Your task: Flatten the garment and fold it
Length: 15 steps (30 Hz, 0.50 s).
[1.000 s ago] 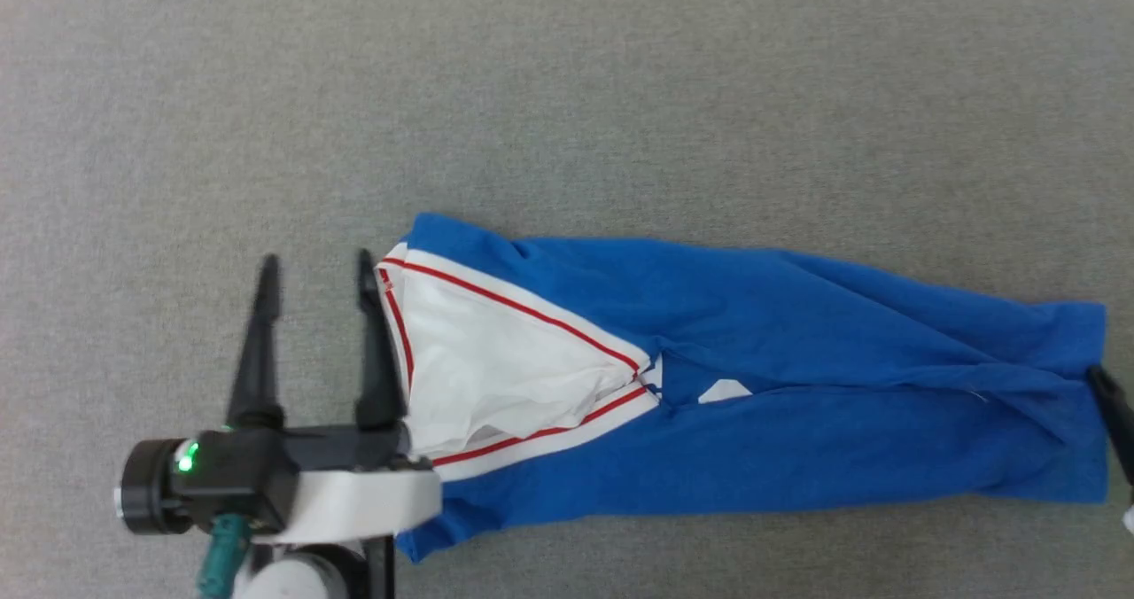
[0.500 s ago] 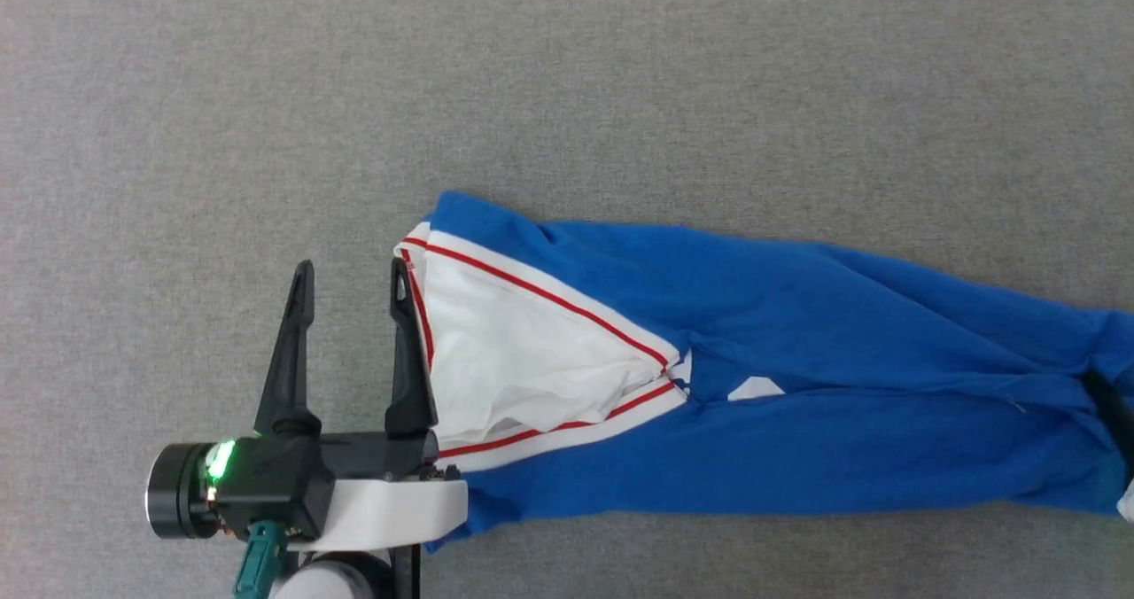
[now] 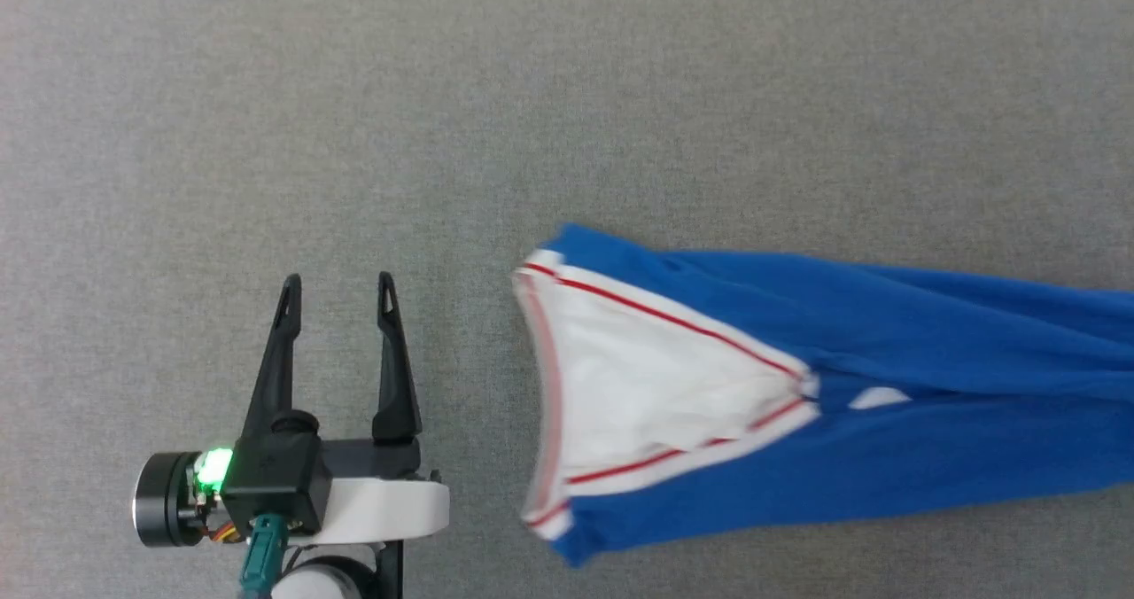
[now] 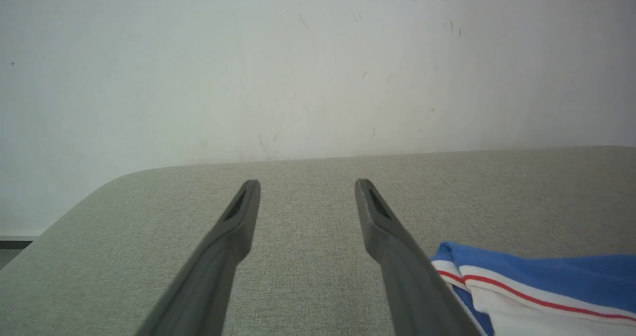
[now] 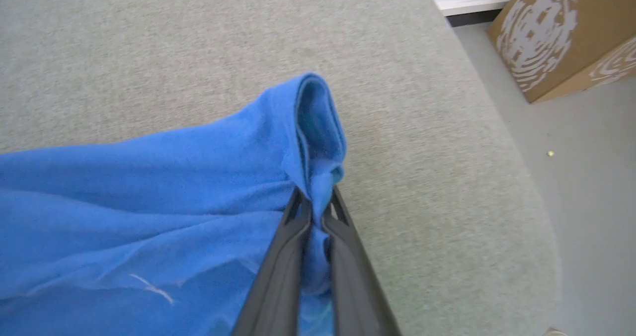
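Observation:
The garment (image 3: 886, 457) is a blue jersey lying in a long band across the grey table and running off the head view's right edge. Its white sleeve (image 3: 656, 386) with red stripe trim faces left. My left gripper (image 3: 337, 280) stands open over bare table, well left of the sleeve edge. In the left wrist view the left gripper (image 4: 308, 183) holds nothing, and the garment (image 4: 536, 281) lies to the right of its fingers. In the right wrist view my right gripper (image 5: 316, 197) is shut on a bunched fold of the garment's (image 5: 149, 197) blue edge.
The grey fabric-covered table (image 3: 532, 94) has a rounded corner near the right gripper. Beyond it are grey floor (image 5: 596, 177) and a cardboard box (image 5: 566, 33). A white wall (image 4: 298, 52) rises behind the table's far edge.
The garment has slid to the right, opening a gap between the sleeve edge and my left gripper. The right gripper, at the garment's right end before, has left the head view.

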Motion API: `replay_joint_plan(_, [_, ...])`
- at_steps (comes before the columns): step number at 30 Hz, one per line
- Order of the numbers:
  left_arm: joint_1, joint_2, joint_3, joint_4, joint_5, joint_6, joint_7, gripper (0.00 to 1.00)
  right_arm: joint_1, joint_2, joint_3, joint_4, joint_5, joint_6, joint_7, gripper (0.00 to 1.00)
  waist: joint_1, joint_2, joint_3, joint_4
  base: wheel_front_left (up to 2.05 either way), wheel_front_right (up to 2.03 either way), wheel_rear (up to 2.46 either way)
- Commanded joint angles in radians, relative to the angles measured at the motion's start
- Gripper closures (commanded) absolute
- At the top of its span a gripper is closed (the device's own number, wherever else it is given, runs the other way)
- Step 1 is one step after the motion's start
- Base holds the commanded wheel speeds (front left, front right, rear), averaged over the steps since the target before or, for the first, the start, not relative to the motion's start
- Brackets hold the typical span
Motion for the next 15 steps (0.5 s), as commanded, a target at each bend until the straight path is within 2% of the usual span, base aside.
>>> replay_joint_plan(1, [0.016,0.006,0.001,0.009,0.001,0.003,-0.001,0.0,0.003,-0.015,-0.021,0.007,-0.017,-0.002,-0.007,1.0,0.0,0.0001,-0.028,0.007,0.0,0.0,0.0])
replay_joint_plan(3, [0.024,0.007,0.001,0.021,-0.006,0.0,-0.003,0.0,0.004,-0.02,-0.034,0.004,-0.026,-0.002,-0.007,1.0,0.0,0.0001,-0.045,0.011,0.0,0.0,0.0])
replay_joint_plan(6, [0.037,0.006,0.003,0.034,-0.018,-0.002,-0.006,0.0,0.009,0.002,-0.002,-0.038,0.005,-0.002,0.024,1.0,0.0,0.0001,-0.067,0.013,0.0,0.0,0.0])
replay_joint_plan(15, [0.053,-0.01,0.004,0.071,-0.06,-0.031,-0.024,0.0,0.065,0.098,0.245,-0.328,0.117,-0.002,0.169,1.0,0.0,0.0001,-0.121,0.024,0.0,0.0,0.0])
